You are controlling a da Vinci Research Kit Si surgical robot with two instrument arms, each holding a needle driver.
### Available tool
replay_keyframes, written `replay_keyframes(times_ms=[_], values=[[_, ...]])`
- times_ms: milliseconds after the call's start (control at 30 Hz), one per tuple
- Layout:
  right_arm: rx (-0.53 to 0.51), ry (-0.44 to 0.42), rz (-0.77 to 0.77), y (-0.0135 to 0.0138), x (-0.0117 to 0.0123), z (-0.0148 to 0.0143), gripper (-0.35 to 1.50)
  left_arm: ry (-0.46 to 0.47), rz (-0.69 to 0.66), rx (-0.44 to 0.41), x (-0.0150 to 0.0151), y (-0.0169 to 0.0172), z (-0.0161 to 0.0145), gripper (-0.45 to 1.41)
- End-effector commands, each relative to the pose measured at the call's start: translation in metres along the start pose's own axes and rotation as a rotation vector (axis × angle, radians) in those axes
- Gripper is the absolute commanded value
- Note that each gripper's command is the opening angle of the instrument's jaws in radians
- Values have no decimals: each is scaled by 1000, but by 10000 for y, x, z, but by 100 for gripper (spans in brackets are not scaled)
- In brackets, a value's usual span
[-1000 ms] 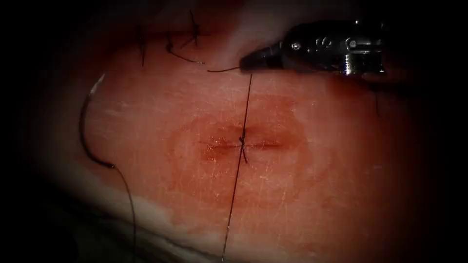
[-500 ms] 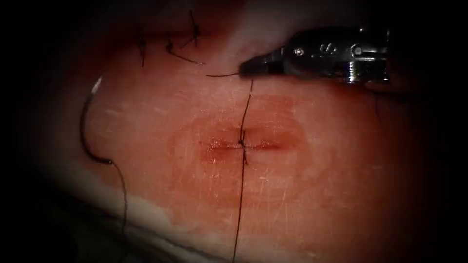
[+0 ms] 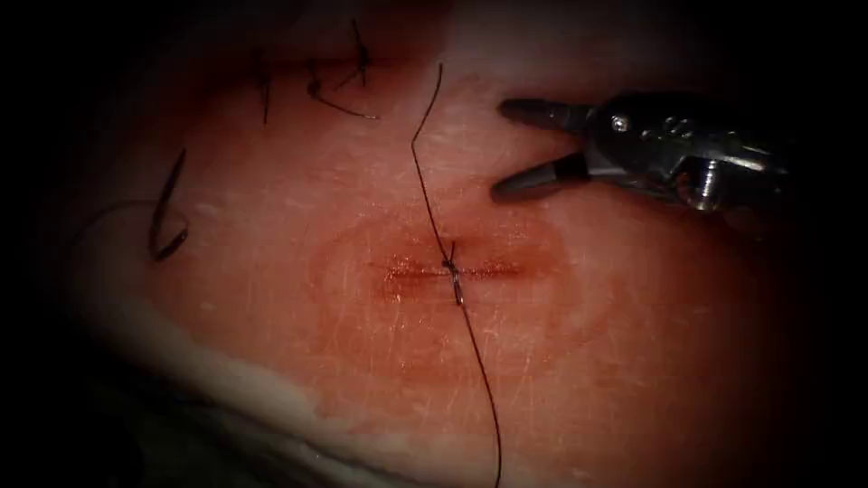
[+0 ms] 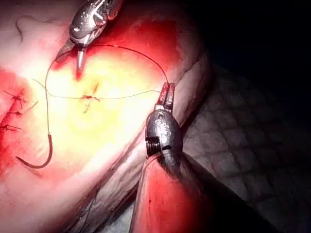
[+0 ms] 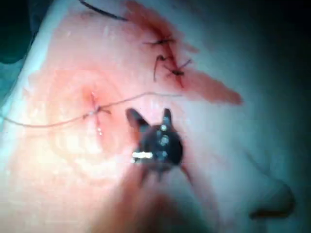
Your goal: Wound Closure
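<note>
With a knot (image 3: 448, 265) seated on the cut (image 3: 452, 269), the right tool (image 3: 517, 149) gapes empty, the left tool (image 4: 165, 94) clamps the thread (image 3: 425, 176), and the needle (image 3: 165, 212) lies free near the tissue's (image 3: 633, 361) left edge.

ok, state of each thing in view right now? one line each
right tool: jaws open, holding nothing
left tool: jaws shut on the thread
needle: lying free on the tissue, left of the cut, held by neither tool
thread: slack, running through the knot
knot: tied on the cut
cut: edges together at the knot
</note>
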Motion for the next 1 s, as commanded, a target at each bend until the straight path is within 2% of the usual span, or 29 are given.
replay_keyframes(times_ms=[33, 100, 300, 333, 367, 500, 600, 733, 800, 833, 900, 1000], values=[[1, 3, 6, -3, -8, 1, 137, -2, -7, -3, -9, 4, 5, -45], [26, 9, 15, -14, -18, -15, 120, 6, 12, 7, 6, -13, 5, -45], [70, 60, 15, -46, -20, -10, 108, 21, 23, 28, 26, -53, 12, -45], [70, 60, 15, -46, -20, -10, 108, 21, 23, 28, 26, -53, 12, -45], [82, 76, 18, -54, -13, -2, 105, 22, 31, 45, 27, -70, 15, -45], [101, 107, 23, -69, 2, 20, 101, 24, 35, 64, 23, -99, 23, -45], [121, 118, 22, -74, 4, 30, 100, 30, 35, 69, 22, -112, 25, -45], [204, 167, 8, -81, 4, 40, 76, 30, 34, 88, 19, -140, 23, -45], [215, 179, 10, -83, 4, 41, 71, 32, 34, 95, 18, -147, 22, -45], [229, 192, 23, -85, 4, 43, 60, 31, 34, 101, 17, -158, 20, -45], [245, 205, 34, -90, 4, 47, 51, 32, 36, 115, 13, -177, 18, -45], [267, 210, 36, -94, 4, 49, 49, 33, 39, 125, 9, -191, 17, -45]])
